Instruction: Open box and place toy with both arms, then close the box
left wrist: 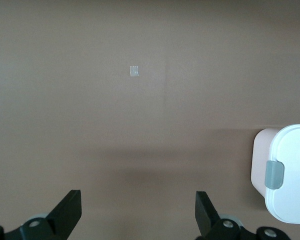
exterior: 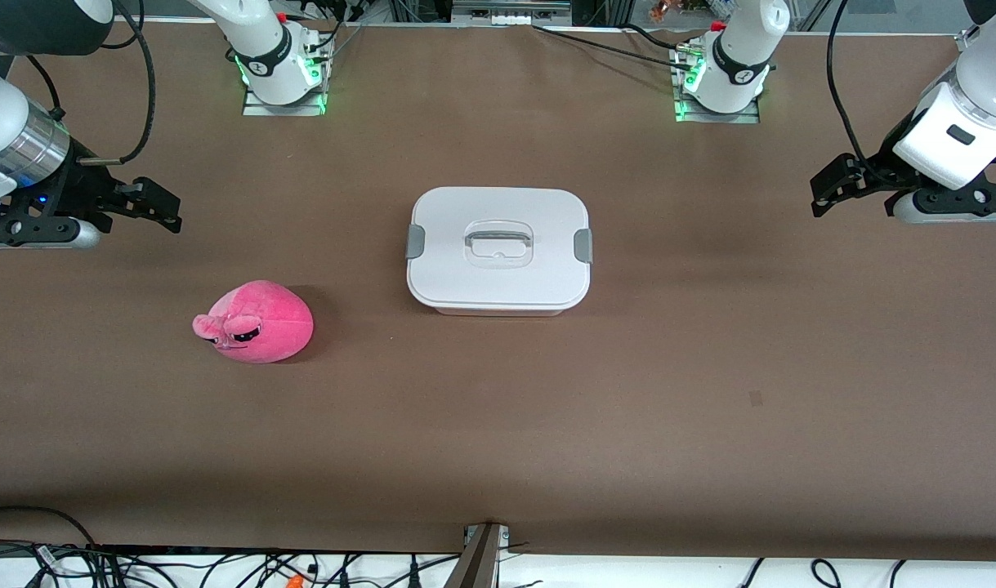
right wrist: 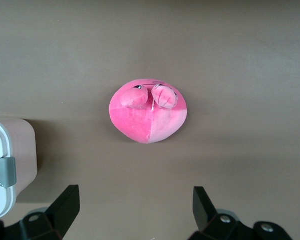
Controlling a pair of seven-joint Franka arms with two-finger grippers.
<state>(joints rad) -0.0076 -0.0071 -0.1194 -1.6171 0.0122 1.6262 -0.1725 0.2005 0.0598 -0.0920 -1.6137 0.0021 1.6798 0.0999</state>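
Observation:
The box (exterior: 498,249) stands shut at the table's middle, its white lid with a grey clip at each end and a recessed handle. Its pink tub shows in the left wrist view (left wrist: 290,172) and the right wrist view (right wrist: 9,165). The pink plush toy (exterior: 256,322) (right wrist: 148,111) lies on the table toward the right arm's end, a little nearer the front camera than the box. My right gripper (exterior: 150,204) (right wrist: 134,195) hangs open and empty above the table at that end. At the left arm's end, well apart from the box, my left gripper (exterior: 832,188) (left wrist: 138,200) is likewise open and empty.
A small pale tape mark (exterior: 756,398) (left wrist: 134,71) lies on the brown table toward the left arm's end. The two arm bases (exterior: 281,65) (exterior: 722,73) stand along the edge farthest from the front camera. Cables (exterior: 220,567) run along the nearest edge.

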